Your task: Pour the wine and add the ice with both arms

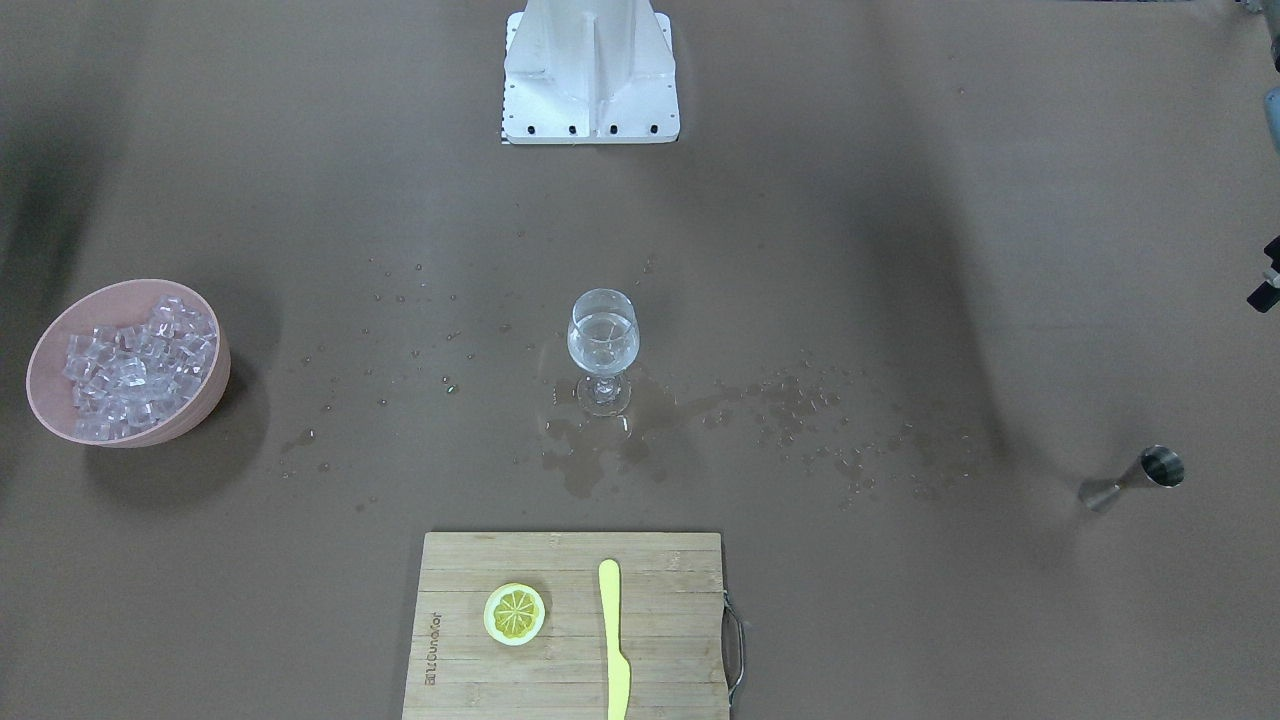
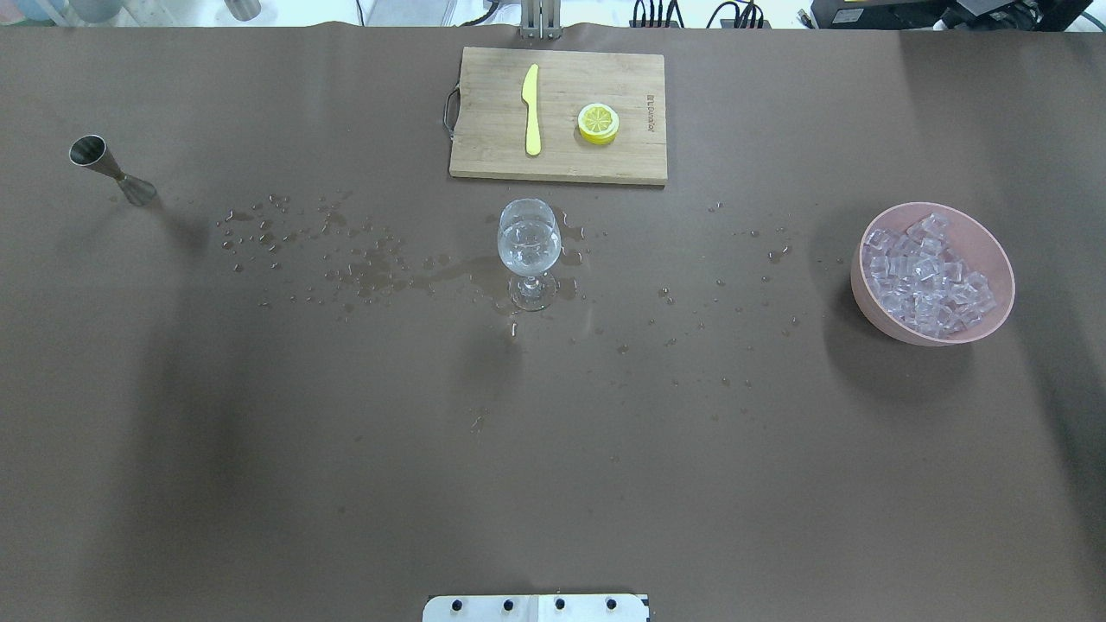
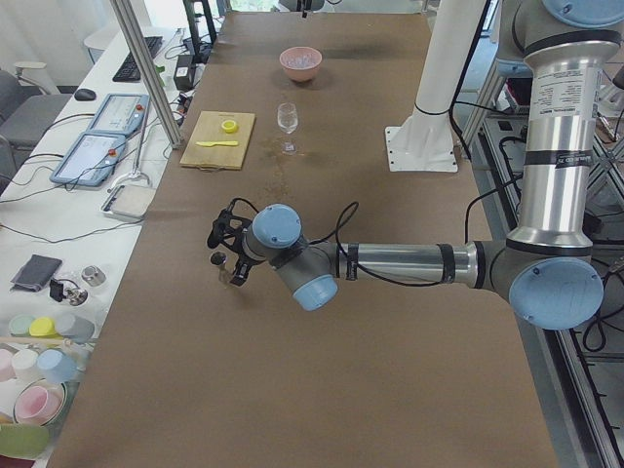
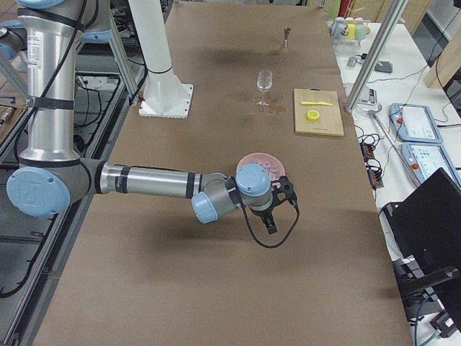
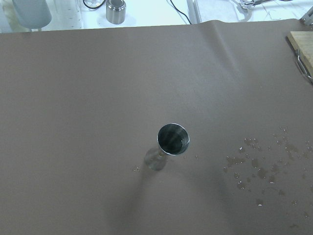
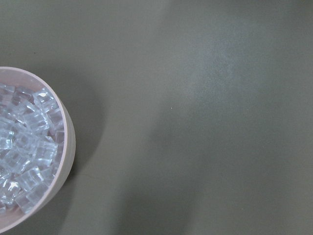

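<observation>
One glass (image 2: 528,250), one bowl (image 2: 981,229), perhaps forty ice cubes (image 2: 924,276).

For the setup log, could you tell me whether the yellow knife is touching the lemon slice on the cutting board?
No, the yellow knife lies apart from the lemon slice, with bare cutting board between them.

On the dull brown bench (image 2: 259,449), a pale pink bowl (image 2: 983,235) holds colourless ice (image 2: 924,281); the wine glass (image 2: 529,244) is clear, the jigger (image 2: 111,171) silver. The striped tan board (image 2: 562,160) bears a yellow knife (image 2: 531,108) and lemon slice (image 2: 598,123). Left arm (image 3: 409,263) and right arm (image 4: 144,180) are silver-grey, capped light blue.
</observation>
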